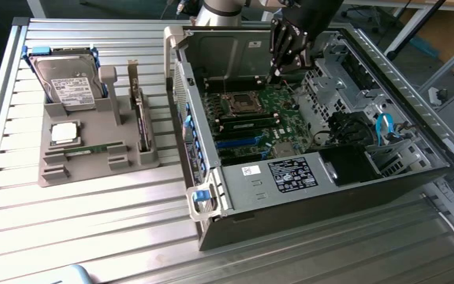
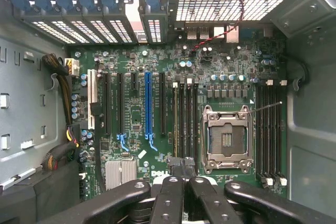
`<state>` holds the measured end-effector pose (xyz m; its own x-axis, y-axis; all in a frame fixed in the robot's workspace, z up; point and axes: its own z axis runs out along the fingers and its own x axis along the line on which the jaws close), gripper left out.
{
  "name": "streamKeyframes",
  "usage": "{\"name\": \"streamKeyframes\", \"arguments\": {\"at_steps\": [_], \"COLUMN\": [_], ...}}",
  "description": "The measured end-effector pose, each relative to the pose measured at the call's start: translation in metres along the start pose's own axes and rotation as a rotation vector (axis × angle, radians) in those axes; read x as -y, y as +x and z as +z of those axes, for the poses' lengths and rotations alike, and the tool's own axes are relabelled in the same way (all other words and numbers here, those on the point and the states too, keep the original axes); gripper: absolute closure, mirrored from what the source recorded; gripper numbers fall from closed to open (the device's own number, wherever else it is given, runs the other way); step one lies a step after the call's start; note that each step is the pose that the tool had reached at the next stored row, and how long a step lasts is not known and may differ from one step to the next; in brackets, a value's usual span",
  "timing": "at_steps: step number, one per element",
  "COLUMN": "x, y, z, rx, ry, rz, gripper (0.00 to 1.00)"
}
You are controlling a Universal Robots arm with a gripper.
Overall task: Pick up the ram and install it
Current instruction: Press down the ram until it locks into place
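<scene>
Ram stick lying in grey holder, claw clenched empty above motherboard.

Open case top leaves motherboard reachable; drive cage crowds one side.

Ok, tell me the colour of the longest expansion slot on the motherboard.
Blue: the long slot stands out among black slots on the green motherboard, clearest in the wrist view.

Green motherboard; blue slot; grey ribbed table; green ram
</scene>
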<state>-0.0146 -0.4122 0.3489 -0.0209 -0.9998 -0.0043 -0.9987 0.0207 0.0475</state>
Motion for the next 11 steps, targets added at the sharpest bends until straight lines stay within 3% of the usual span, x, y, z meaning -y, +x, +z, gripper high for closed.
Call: {"name": "streamKeyframes", "arguments": {"at_steps": [11], "x": [0.0], "y": [0.0], "z": [0.0], "rx": [0.0073], "ry": [0.0007], "rz": [0.152], "gripper": [0.89]}}
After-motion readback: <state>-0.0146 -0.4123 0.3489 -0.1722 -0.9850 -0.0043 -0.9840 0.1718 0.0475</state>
